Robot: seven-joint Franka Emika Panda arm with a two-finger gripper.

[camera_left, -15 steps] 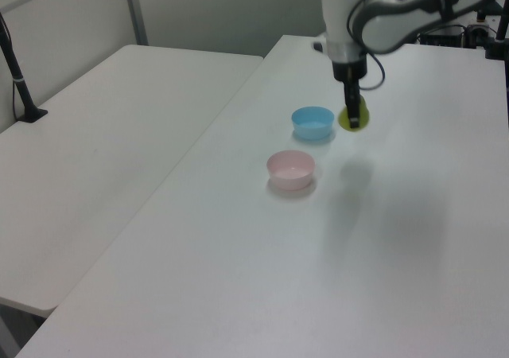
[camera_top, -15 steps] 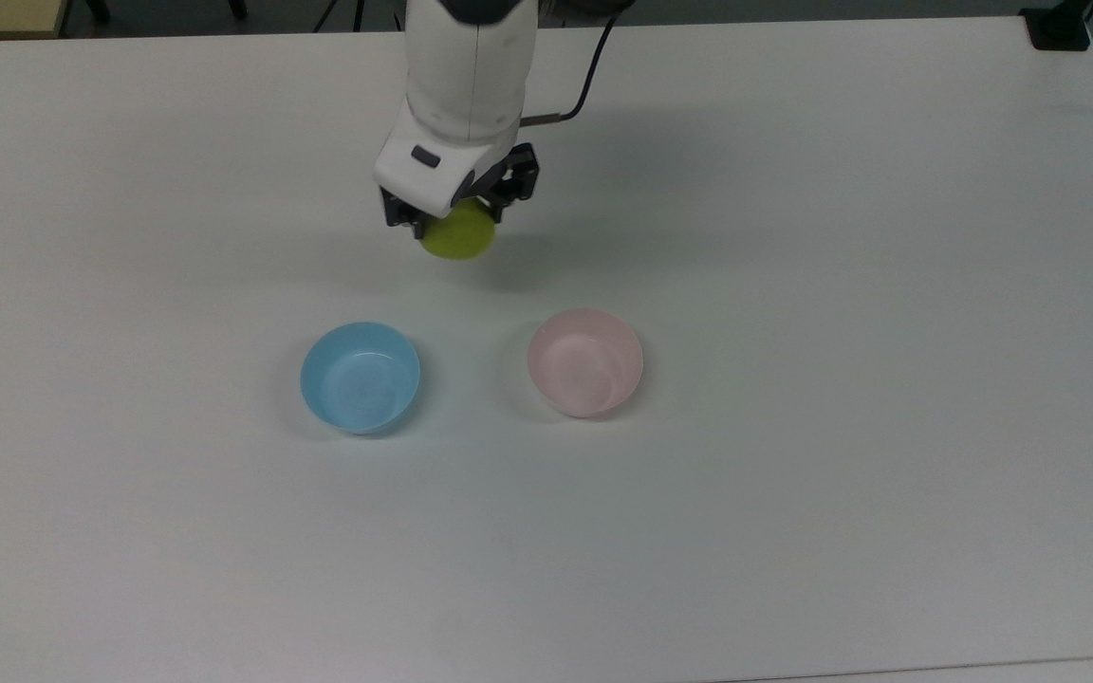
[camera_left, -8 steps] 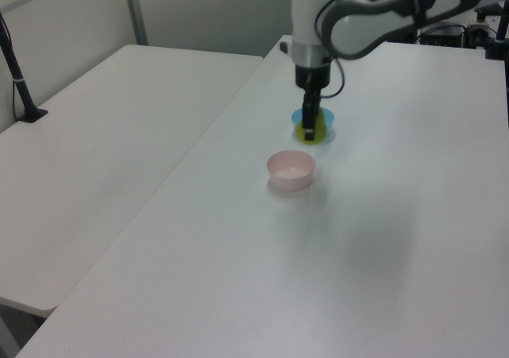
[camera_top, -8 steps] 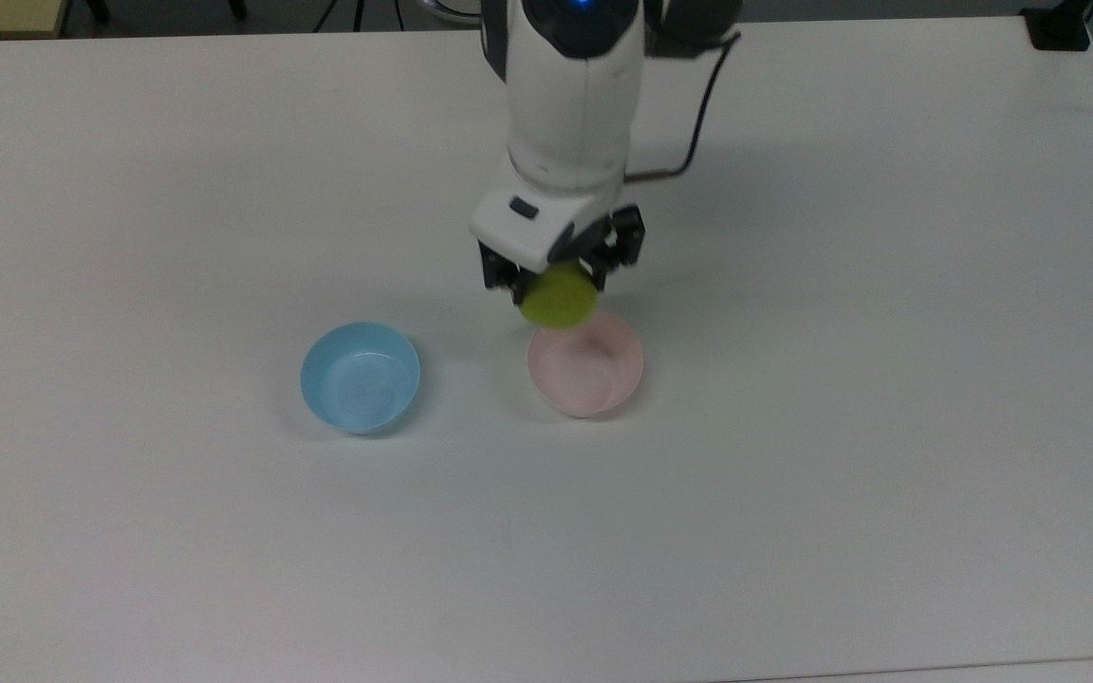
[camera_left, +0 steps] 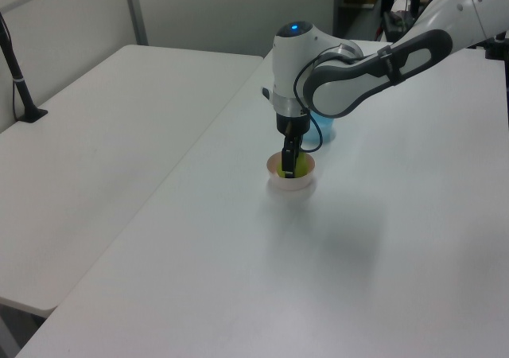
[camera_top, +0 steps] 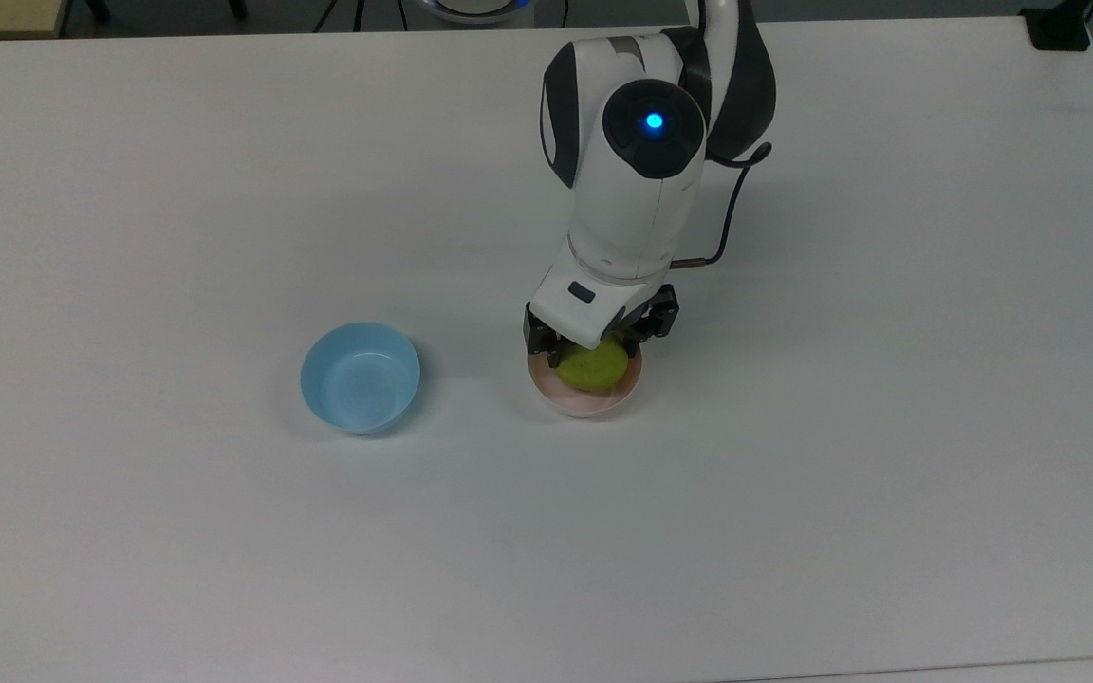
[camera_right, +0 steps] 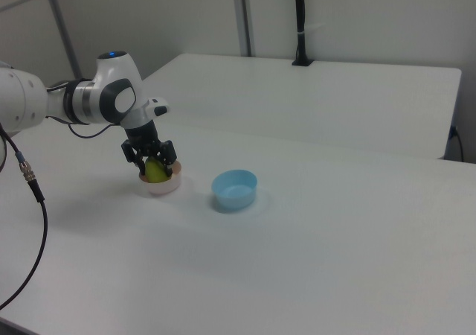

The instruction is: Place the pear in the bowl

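Observation:
The yellow-green pear (camera_top: 594, 370) sits inside the pale pink bowl (camera_top: 592, 407), its top above the rim. My gripper (camera_top: 592, 355) reaches straight down into the bowl, its dark fingers (camera_top: 540, 345) on either side of the fruit, starting to open. In the right view the pear (camera_right: 154, 171) shows between the fingers just above the bowl (camera_right: 161, 187). In the left view the gripper (camera_left: 288, 165) dips into the bowl (camera_left: 291, 186), and a sliver of the pear (camera_left: 286, 171) is visible.
A light blue bowl (camera_top: 360, 378) stands alone to the top view's left of the pink one, a bowl's width away. The white table (camera_top: 793, 493) spreads wide around both. A second white table (camera_left: 95, 159) lies beyond a gap at the left view's left.
My gripper has carried the pear from the far side of the table, over the pink bowl's rim, and lowered it into the bowl.

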